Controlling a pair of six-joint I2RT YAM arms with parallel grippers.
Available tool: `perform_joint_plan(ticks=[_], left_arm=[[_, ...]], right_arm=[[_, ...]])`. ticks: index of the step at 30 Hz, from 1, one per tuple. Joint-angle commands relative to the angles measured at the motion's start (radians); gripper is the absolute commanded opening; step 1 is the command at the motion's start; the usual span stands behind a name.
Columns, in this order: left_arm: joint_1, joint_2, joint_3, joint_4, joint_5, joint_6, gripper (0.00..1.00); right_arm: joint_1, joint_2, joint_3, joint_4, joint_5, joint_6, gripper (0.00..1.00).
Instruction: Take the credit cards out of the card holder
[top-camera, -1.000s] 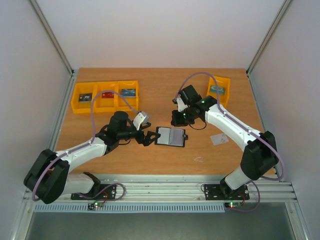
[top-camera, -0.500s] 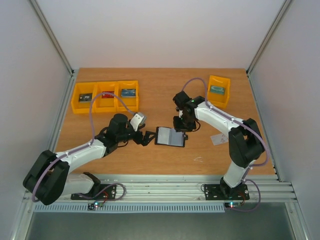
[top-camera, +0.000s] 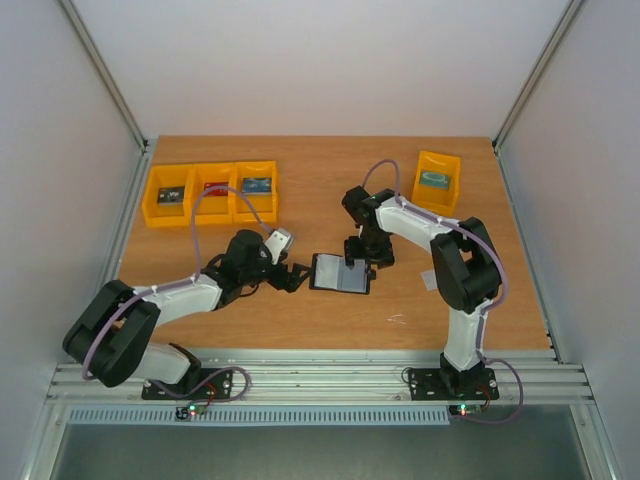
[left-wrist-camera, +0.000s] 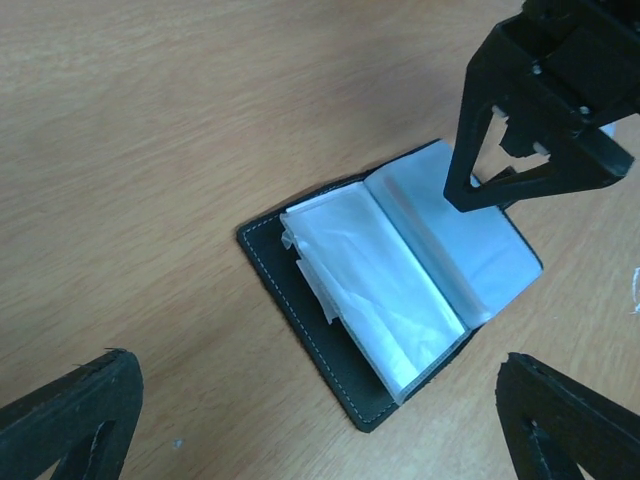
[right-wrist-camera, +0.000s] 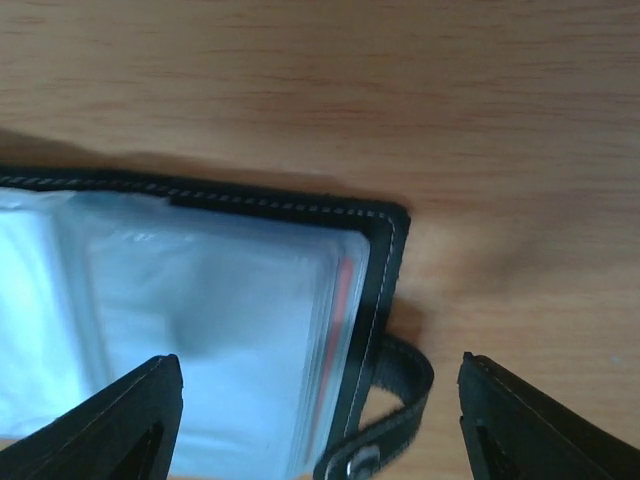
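— Where does the card holder (top-camera: 340, 272) lie?
— On the table (top-camera: 330, 160), midway between the side edges and closer to the near edge. My left gripper (top-camera: 298, 277) is just left of it, and my right gripper (top-camera: 358, 262) is over its far right corner.
— What else?
— A row of bins (top-camera: 191, 195) at the far left corner, and a single bin (top-camera: 419, 185) by the far right corner.

A wooden table (top-camera: 300, 325) runs back to plain white walls (top-camera: 320, 70). Along the back left stands a row of three yellow bins (top-camera: 213, 216), touching side by side: a dark piece (top-camera: 170, 195) in the left one, a red piece (top-camera: 215, 189) in the middle, a blue piece (top-camera: 257, 185) in the right (too small to say what they are). A fourth bin (top-camera: 432, 202) sits alone at the back right, something bluish (top-camera: 434, 179) inside. A metal rail (top-camera: 320, 375) edges the near side.
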Motion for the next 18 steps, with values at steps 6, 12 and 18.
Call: perform_joint_plan(ticks=[6,12,18], left_arm=[[-0.007,0.184,0.071,0.072,0.092,-0.045,0.92],[-0.003,0.298,0.211,0.008,0.25,-0.124,0.92],[-0.002,0.4,0.276,-0.047,0.223,-0.198,0.93]], right_arm=[[-0.007,0.122,0.047,0.024,-0.088,0.007,0.81],[-0.007,0.132,0.0,0.043,-0.102,0.007,0.78],[-0.007,0.131,-0.032,0.086,-0.153,0.002,0.72]])
